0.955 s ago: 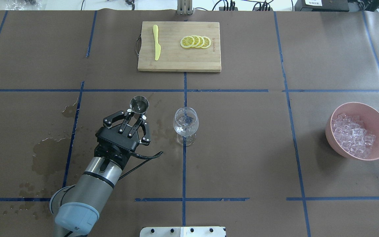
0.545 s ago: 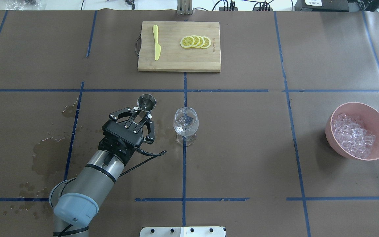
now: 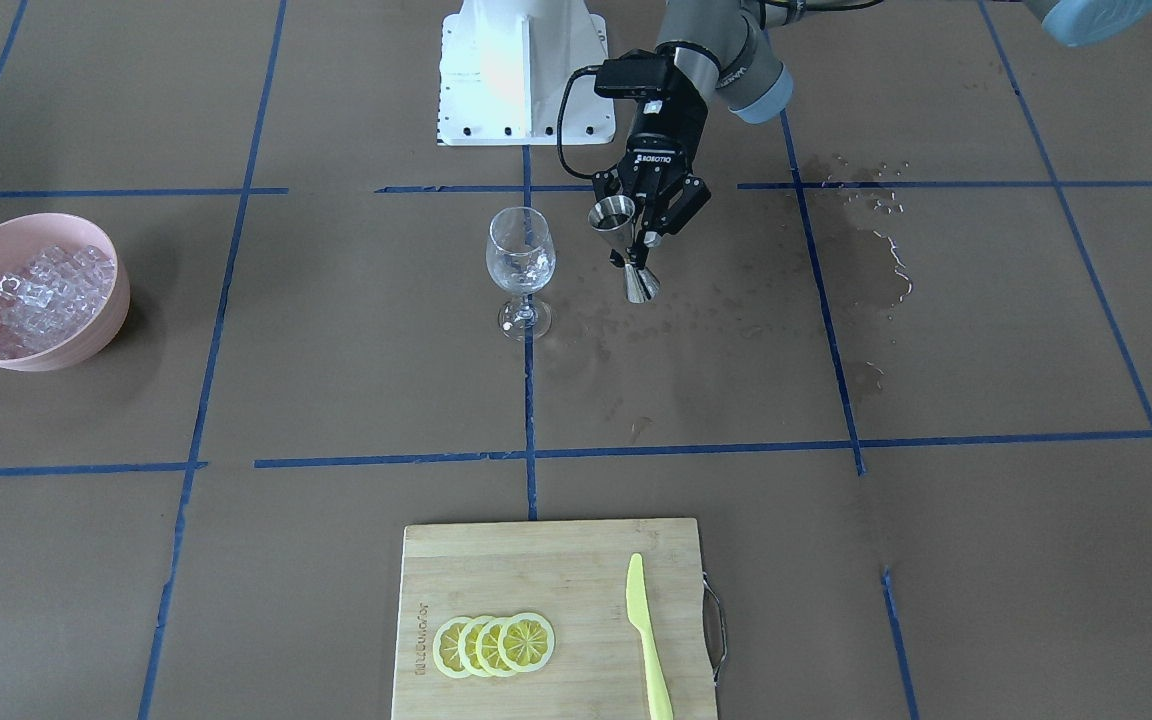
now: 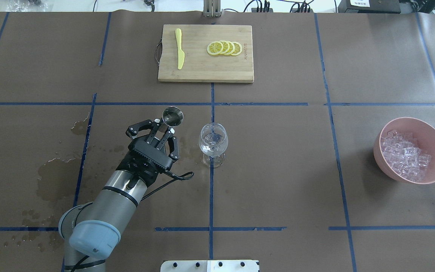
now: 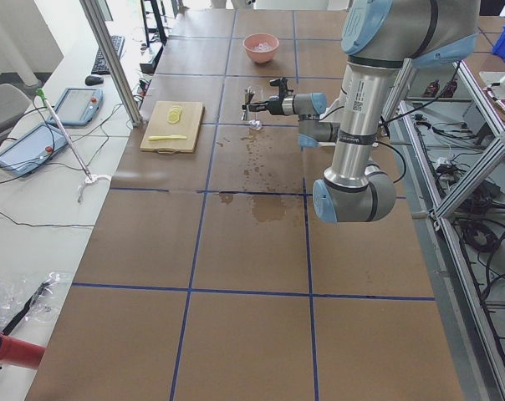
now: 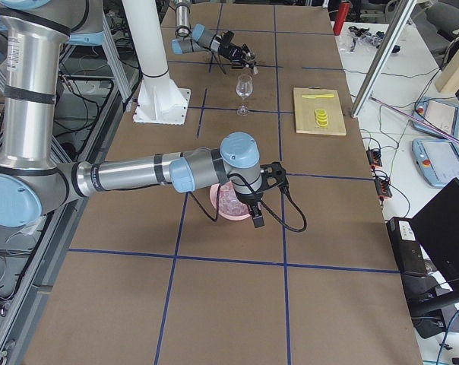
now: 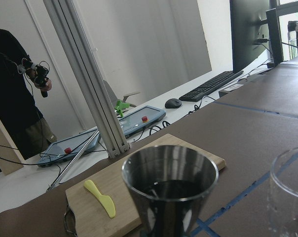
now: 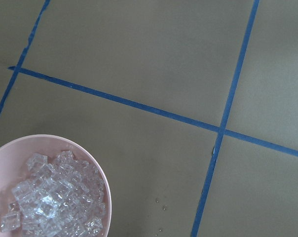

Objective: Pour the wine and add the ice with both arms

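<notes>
My left arm (image 4: 115, 204) comes in from the near left of the counter (image 4: 278, 170), its forearm slanting away and to the right. The wrist lies about level. The left pincer (image 4: 164, 126) points far and a little right, its fingers (image 4: 157, 121) pinched together on the waist of a jigger (image 4: 173, 115), which it holds about upright. My right arm (image 6: 138, 173) stretches out nearly level over the right side of the counter, with the wrist bent down. The right pincer (image 6: 257, 211) hangs pointing at the counter. Only a side view catches it, so I cannot tell how its fingers stand.
</notes>
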